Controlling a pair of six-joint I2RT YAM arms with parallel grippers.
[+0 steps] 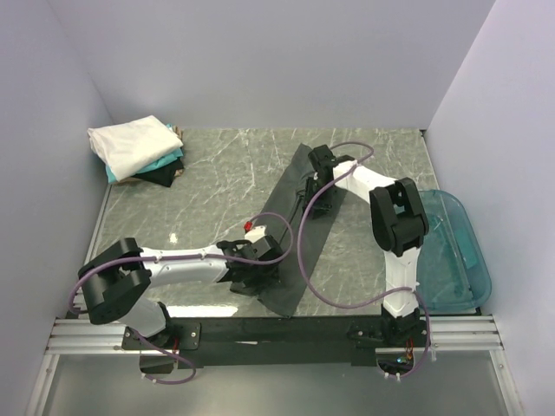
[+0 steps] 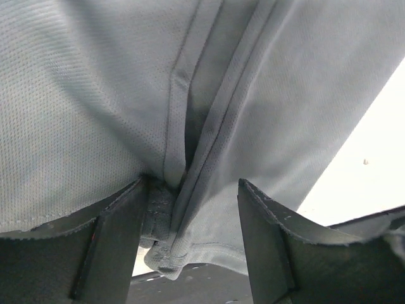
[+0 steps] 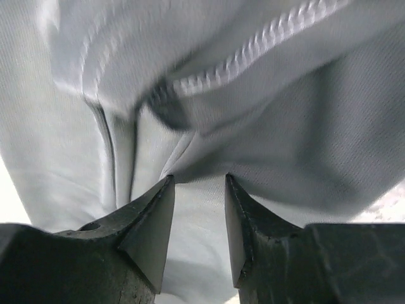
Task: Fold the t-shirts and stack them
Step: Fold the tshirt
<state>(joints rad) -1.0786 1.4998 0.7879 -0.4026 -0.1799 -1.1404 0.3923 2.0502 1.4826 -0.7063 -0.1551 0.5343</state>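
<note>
**A:** Left gripper (image 2: 193,183) up close: jaws well apart, seam of the grey shirt (image 2: 95,95) against 1 finger, nothing pinched.

**B:** Right gripper (image 3: 199,178): narrower gap, stitched hem just past the tips, likewise not clamped.

**A:** Shirt lies as 1 long strip across the table (image 1: 225,173), running between the 2 arms. Folded stack (image 1: 139,149) sits in the far left corner.

**B:** My advice: close both on the full hem thickness, then lift level and taut, or the fold may slump.

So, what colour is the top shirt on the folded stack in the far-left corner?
The top shirt is white; the top external view shows it best.
</note>
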